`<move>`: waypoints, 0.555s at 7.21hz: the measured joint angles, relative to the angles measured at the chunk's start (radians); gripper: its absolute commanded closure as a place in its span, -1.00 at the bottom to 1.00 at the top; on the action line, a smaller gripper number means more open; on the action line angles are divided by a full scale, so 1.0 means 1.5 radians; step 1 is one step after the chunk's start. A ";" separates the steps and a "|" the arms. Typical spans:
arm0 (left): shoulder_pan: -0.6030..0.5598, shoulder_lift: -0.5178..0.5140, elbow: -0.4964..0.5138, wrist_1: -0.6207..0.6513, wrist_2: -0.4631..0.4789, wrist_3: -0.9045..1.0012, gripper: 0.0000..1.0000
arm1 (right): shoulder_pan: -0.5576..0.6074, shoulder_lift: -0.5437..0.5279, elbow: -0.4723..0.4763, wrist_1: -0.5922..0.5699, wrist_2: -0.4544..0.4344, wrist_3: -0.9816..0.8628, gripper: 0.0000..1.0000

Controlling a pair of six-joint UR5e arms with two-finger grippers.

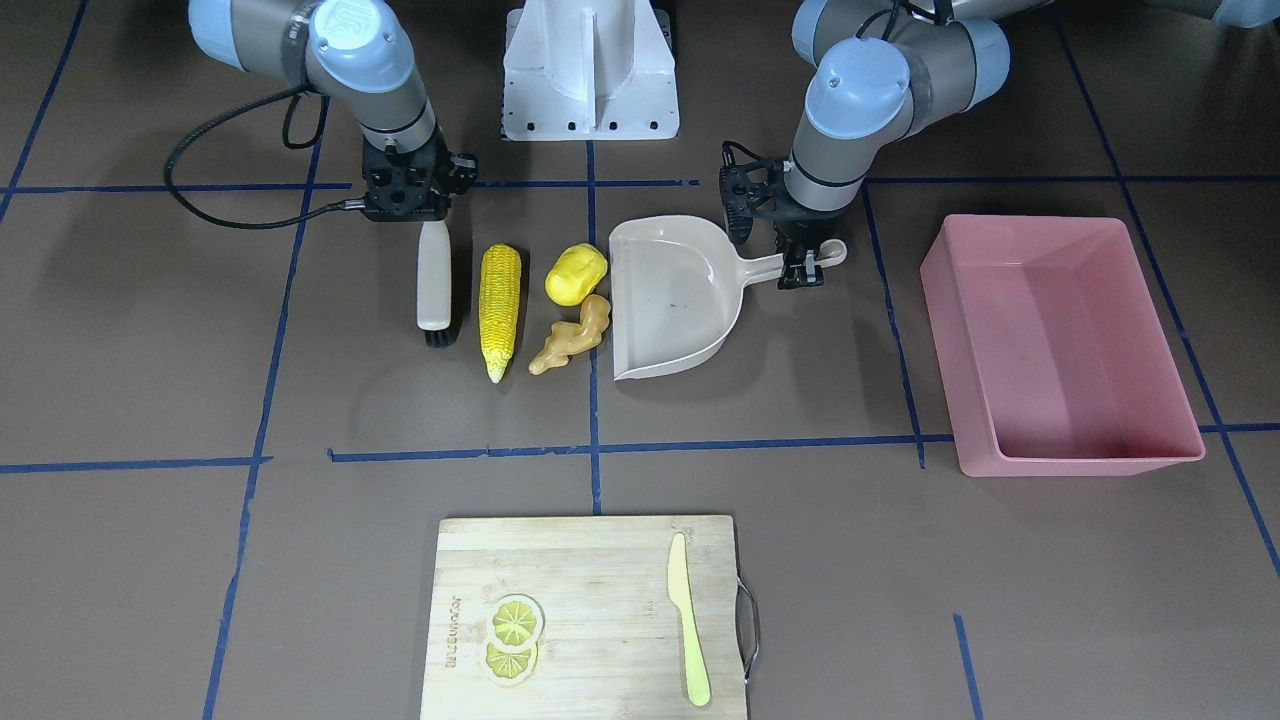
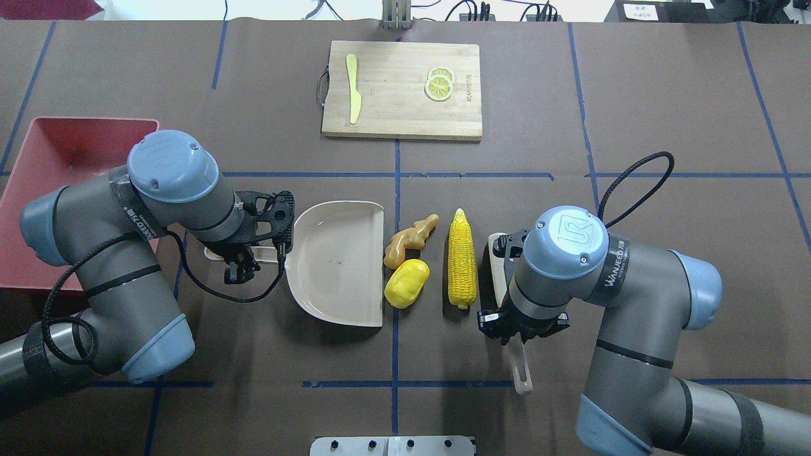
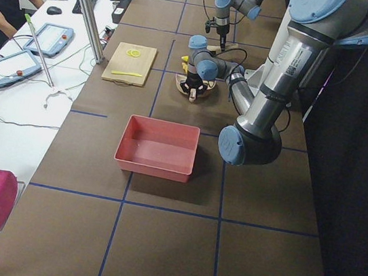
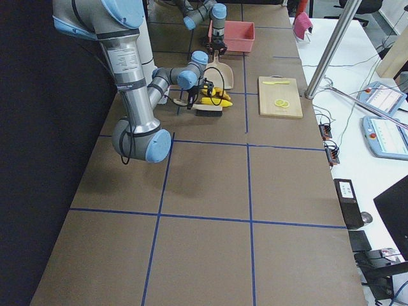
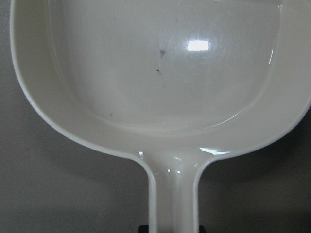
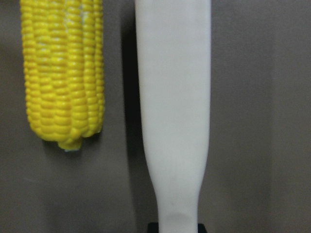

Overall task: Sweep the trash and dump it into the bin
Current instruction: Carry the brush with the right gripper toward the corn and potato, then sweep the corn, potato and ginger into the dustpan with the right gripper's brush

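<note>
The trash lies in a row: a yellow corn cob (image 1: pixel 500 310), a yellow potato-like lump (image 1: pixel 576 274) and a tan ginger root (image 1: pixel 572 338). My right gripper (image 1: pixel 430 218) is shut on the handle of a white brush (image 1: pixel 435 285), whose bristles stand on the table beside the corn. The right wrist view shows the brush handle (image 6: pixel 175 97) next to the corn (image 6: pixel 63 73). My left gripper (image 1: pixel 803 268) is shut on the handle of the beige dustpan (image 1: pixel 670 300), whose open edge touches the ginger and the lump. The pink bin (image 1: pixel 1060 345) stands beyond the dustpan, empty.
A wooden cutting board (image 1: pixel 590 615) with lemon slices (image 1: pixel 512 635) and a pale yellow knife (image 1: pixel 688 620) lies at the table's far side from the robot. The robot's white base (image 1: pixel 590 70) stands behind the trash.
</note>
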 measured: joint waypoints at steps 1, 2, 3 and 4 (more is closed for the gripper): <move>0.001 -0.002 0.001 0.000 0.000 -0.001 1.00 | -0.008 0.017 -0.009 0.000 -0.002 0.010 1.00; 0.003 -0.004 0.003 0.000 0.000 -0.001 0.99 | -0.014 0.042 -0.024 0.000 -0.003 0.023 1.00; 0.004 -0.007 0.004 0.000 0.000 -0.002 0.98 | -0.020 0.078 -0.049 0.001 -0.004 0.037 1.00; 0.005 -0.010 0.004 0.000 0.000 -0.002 0.97 | -0.024 0.113 -0.074 0.003 -0.004 0.050 1.00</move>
